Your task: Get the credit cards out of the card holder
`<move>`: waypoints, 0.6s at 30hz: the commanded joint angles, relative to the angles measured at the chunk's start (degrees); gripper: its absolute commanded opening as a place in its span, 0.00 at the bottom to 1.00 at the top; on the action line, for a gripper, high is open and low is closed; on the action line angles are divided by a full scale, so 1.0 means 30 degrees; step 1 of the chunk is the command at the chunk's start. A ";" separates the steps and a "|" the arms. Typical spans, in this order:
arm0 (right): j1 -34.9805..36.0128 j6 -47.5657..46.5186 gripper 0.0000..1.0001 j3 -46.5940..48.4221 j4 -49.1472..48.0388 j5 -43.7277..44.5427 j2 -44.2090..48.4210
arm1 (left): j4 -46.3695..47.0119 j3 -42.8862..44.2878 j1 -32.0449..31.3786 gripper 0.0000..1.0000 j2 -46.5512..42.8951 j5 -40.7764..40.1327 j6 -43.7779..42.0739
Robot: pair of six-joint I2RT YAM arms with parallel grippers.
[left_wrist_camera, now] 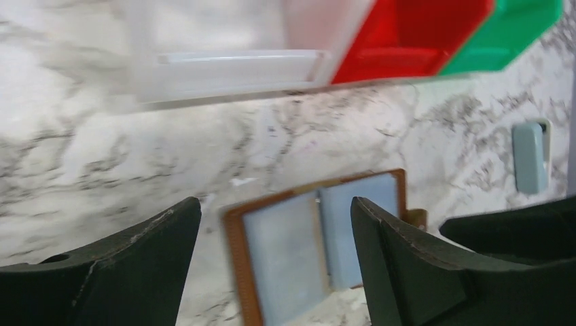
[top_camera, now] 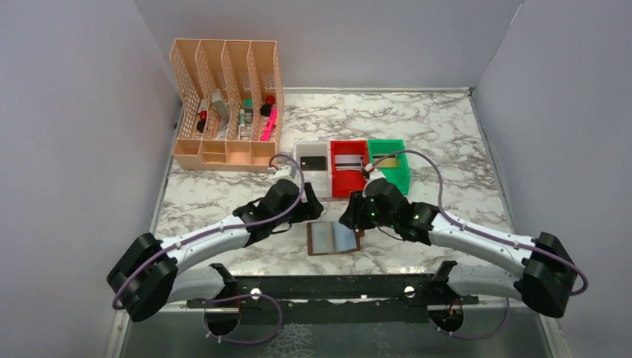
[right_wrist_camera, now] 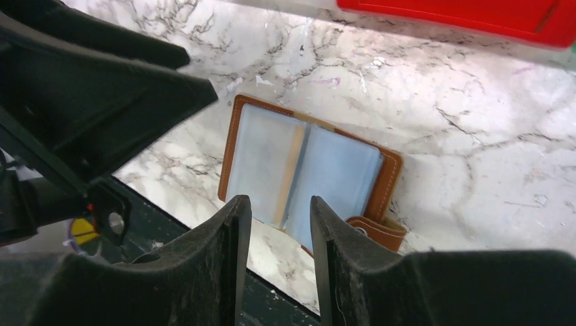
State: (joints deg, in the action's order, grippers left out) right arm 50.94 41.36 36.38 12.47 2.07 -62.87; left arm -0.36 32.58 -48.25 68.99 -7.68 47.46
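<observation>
Card holder [top_camera: 334, 239] lies open, flat on the marble table [top_camera: 454, 142] near its front edge, bare marble on both sides. Left gripper [left_wrist_camera: 275, 204] wide apart, empty. Right gripper [right_wrist_camera: 278, 200] narrow gap, nothing held, over the holder's fold. Credit cards [top_camera: 316, 162] lie in the bins [top_camera: 350, 186] just behind.

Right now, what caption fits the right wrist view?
Open card holder lies flat on the marble table; right gripper above it, jaws slightly apart, empty.
</observation>
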 commanded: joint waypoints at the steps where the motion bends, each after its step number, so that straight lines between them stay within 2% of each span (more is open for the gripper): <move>1: 0.1709 -0.0798 0.43 0.2315 0.1747 0.1818 -0.2467 | -0.2040 -0.1838 0.1895 0.90 -0.2474 -0.0853 0.0117; 3: 0.2635 -0.0841 0.44 0.3164 0.1994 0.2696 -0.3800 | -0.1603 -0.2864 0.2431 0.96 -0.4014 -0.0752 0.0504; 6: 0.3991 -0.0833 0.45 0.4622 0.2457 0.3922 -0.5982 | -0.2186 -0.3663 0.3023 0.99 -0.6084 -0.1255 0.1167; 12: 0.5726 0.0158 0.49 0.7582 0.5287 0.7251 -1.0017 | -0.4128 -0.4109 0.3308 0.99 -0.8869 -0.2475 0.1628; 18: 0.6567 0.0163 0.52 0.8753 0.5511 0.7734 -1.1986 | -0.4389 -0.4541 0.3337 0.99 -1.0254 -0.2412 0.1929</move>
State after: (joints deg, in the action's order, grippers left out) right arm 69.36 40.95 60.29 25.78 20.38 -96.36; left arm -11.53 20.21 -38.61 40.18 -13.13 52.07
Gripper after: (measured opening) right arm 0.514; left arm 0.987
